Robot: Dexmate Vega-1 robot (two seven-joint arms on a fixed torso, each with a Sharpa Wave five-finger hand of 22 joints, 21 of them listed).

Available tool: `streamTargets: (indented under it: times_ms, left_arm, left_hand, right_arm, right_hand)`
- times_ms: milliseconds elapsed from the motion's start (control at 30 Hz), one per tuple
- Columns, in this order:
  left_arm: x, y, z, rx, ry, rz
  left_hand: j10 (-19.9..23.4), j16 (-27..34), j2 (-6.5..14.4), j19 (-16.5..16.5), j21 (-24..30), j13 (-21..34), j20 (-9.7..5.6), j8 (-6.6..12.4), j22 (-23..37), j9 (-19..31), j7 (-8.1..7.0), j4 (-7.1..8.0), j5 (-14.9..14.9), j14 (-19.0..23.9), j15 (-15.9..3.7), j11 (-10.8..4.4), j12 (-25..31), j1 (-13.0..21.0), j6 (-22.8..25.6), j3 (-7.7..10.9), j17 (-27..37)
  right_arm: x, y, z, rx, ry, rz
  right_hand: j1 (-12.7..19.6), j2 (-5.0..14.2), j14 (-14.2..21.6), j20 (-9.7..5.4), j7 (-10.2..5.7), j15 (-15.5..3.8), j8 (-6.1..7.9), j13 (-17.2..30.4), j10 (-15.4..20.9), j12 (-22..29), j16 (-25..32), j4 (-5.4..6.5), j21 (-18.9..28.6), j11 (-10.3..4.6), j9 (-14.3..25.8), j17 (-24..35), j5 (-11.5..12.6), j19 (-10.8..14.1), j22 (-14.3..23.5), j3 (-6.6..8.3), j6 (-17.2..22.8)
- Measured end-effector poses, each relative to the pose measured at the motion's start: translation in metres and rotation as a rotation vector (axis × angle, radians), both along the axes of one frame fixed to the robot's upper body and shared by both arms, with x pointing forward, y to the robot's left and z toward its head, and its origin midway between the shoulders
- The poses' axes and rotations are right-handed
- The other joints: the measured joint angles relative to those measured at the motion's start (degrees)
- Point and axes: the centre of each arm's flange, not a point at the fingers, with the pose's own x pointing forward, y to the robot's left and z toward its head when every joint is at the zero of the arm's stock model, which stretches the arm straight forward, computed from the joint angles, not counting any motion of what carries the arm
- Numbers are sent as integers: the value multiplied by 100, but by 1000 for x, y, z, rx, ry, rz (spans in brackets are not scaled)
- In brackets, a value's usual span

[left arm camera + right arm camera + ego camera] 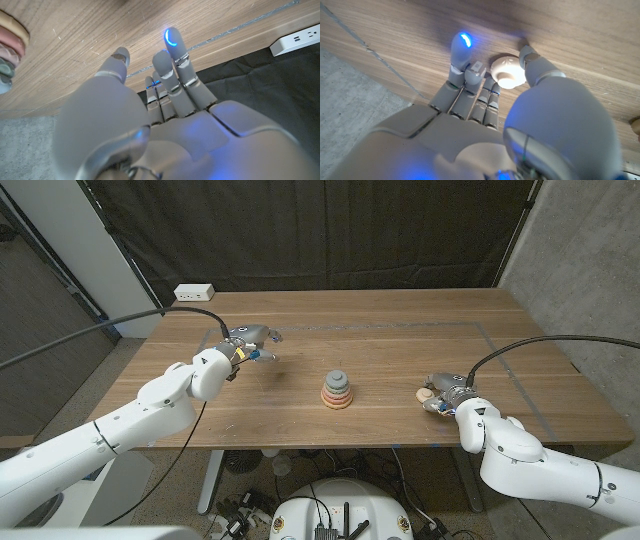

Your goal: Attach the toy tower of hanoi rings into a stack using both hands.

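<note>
A stack of rings (337,389) stands near the middle of the wooden desk (400,330). The left hand (248,342) hovers to the stack's left and a little farther back, fingers spread and holding nothing. At the right, the right hand (440,394) is beside a cream ring (507,73) lying on the desk, fingers and thumb around it; whether they pinch it cannot be told. A white power strip (194,292) sits at the far left edge.

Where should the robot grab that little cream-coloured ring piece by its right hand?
Probably by its outer rim, from the side. The cream ring lies flat on the table, low and round, so only its edge offers grip. The right hand is already beside it, thumb on one side and fingers on the other.
</note>
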Motion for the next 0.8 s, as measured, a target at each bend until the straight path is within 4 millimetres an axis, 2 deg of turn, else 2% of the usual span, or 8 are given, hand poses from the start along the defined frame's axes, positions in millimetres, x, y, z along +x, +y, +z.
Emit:
streamTargets:
  times_ms: [333,400,800]
  left_arm:
    - [0,-1,-1,-3,1,1]
    - [0,0,-1,-4,2,3]
    - [-1,0,-4,-9,6,2]
  left_hand:
    - [23,0,0,0,0,15,0,0,0,0,0,-8,0,0,0,-23,0,0,0,40,24]
    - [31,0,0,0,0,15,0,0,0,0,-1,-9,0,0,0,-31,0,0,0,40,26]
    - [60,0,0,0,0,41,0,0,0,0,-6,8,0,0,0,-1,3,0,45,55,35]
  right_arm:
    - [2,2,-2,-19,8,-6]
    - [3,2,-3,-23,10,-5]
    - [4,5,-6,-35,25,1]
  right_hand:
    - [30,31,24,0,-69,-23,0,12,80,0,0,20,0,-80,-14,-4,1,0,-6,-19,72]
    - [30,31,24,0,-78,-23,43,28,79,0,0,20,0,-79,-14,-4,2,0,-6,-19,81]
    - [61,61,57,0,-102,-27,43,53,153,21,41,21,22,-91,-14,-1,-27,0,-33,-18,105]
